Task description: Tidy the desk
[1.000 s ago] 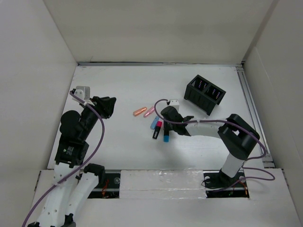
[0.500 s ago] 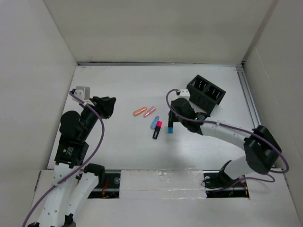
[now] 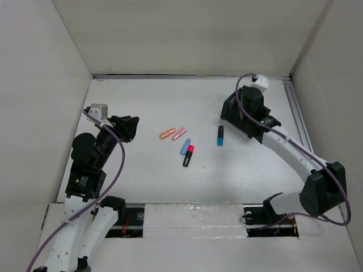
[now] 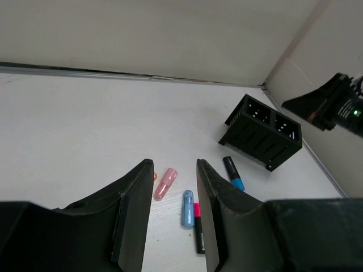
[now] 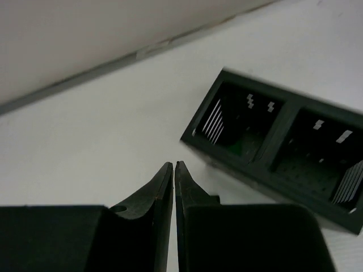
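Observation:
The desk (image 3: pixel 159 102) is a white tabletop. A black two-bin organizer (image 3: pixel 232 116) stands at the back right, and my right gripper (image 3: pixel 243 107) hovers over it, shut and empty. In the right wrist view the shut fingertips (image 5: pixel 173 170) sit just left of the organizer (image 5: pixel 283 153). A black marker with a blue cap (image 3: pixel 220 135) lies alone left of the organizer. An orange piece (image 3: pixel 166 134), a pink piece (image 3: pixel 180 134), a light blue tube (image 3: pixel 185 146) and a black marker with a red cap (image 3: pixel 188 156) lie mid-desk. My left gripper (image 3: pixel 127 127) is open and empty, left of them.
White wall panels enclose the desk on three sides. A metal rail (image 3: pixel 298 119) runs along the right edge. In the left wrist view the pink piece (image 4: pixel 165 183), light blue tube (image 4: pixel 188 208), blue-capped marker (image 4: pixel 233 173) and organizer (image 4: pixel 264 133) lie ahead.
My right gripper has swung from the markers mid-desk to the back right over the organizer. The blue-capped marker has moved right and back, away from the group. The left arm has not moved.

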